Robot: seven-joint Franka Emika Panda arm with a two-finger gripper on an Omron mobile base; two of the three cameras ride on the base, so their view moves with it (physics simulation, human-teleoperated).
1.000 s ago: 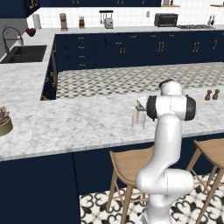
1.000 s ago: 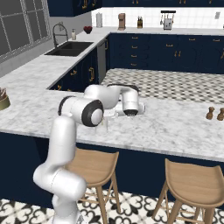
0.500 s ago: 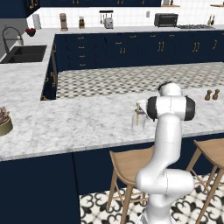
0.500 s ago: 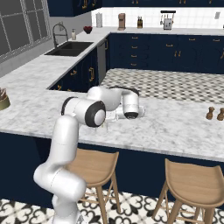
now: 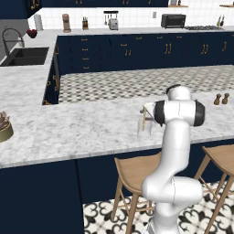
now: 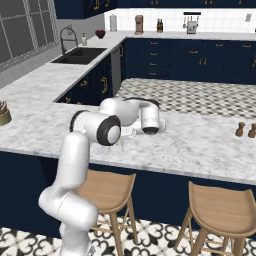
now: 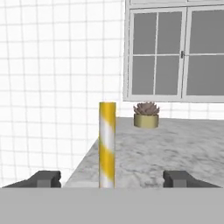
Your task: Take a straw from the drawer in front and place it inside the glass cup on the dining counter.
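the straw (image 7: 107,144) stands upright between the wide-open tips of the tool (image 7: 113,178), touched by neither. in the left base view it leans in the glass cup (image 5: 145,126) on the counter (image 5: 68,128). likely light, stiff and slippery; the cup looks fragile, best held low.
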